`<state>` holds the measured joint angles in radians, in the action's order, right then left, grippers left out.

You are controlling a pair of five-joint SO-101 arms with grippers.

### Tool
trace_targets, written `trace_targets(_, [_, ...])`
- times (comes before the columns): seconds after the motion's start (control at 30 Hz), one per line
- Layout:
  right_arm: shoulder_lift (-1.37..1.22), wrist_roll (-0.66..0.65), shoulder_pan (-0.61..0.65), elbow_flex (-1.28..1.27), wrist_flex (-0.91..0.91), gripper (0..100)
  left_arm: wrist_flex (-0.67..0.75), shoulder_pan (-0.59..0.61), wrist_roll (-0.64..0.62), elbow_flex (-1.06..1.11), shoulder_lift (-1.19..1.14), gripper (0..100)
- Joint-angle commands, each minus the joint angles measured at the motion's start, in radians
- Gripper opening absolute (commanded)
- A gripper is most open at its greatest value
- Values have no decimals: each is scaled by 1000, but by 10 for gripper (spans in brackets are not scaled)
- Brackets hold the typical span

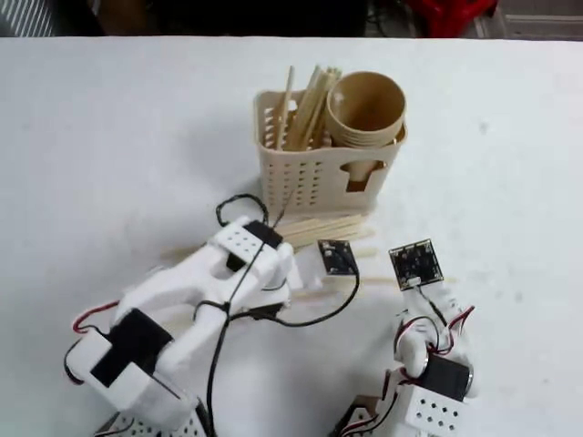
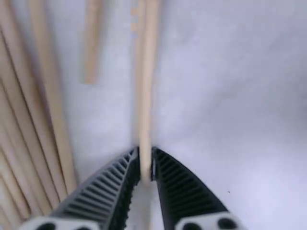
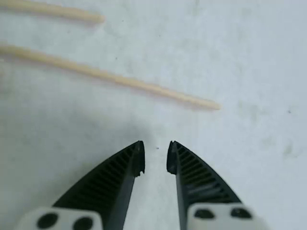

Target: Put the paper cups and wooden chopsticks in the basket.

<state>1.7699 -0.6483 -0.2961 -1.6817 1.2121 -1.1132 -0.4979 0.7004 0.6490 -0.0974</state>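
Observation:
A cream slotted basket (image 1: 310, 177) stands at the table's middle back. Stacked paper cups (image 1: 366, 109) sit in its right half and several wooden chopsticks (image 1: 305, 105) lean in its left half. More chopsticks (image 1: 332, 228) lie in a pile on the table right in front of it. My left gripper (image 2: 145, 160) is low over the table beside that pile (image 2: 33, 124), shut on one chopstick (image 2: 147, 86) that runs straight out from the jaws. My right gripper (image 3: 156, 160) hovers just above the table, slightly open and holding nothing, a short way from two chopsticks.
The white left arm (image 1: 200, 291) lies across the front left of the white table (image 1: 109, 137). The right arm (image 1: 428, 364) stands at the front right. Open tabletop lies to both sides of the basket.

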Motion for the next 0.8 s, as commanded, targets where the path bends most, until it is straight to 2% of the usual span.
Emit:
trace_targets(0.0, [7, 0, 7, -9, -22, 97, -26, 67, -20, -64, 124, 22])
trace_targets(0.27, [7, 2, 7, -9, -22, 98, -173, 97, -18, -64, 407, 22])
trace_targets(0.43, [7, 2, 7, -9, -22, 98, -213, 97, -28, -66, 561, 22])
trace_targets(0.57, [7, 2, 7, -9, -22, 98, -224, 97, -97, -132, 677, 22])
trace_targets(0.77, [7, 3, 10, -9, -22, 98, -192, 90, -292, -427, 720, 22])
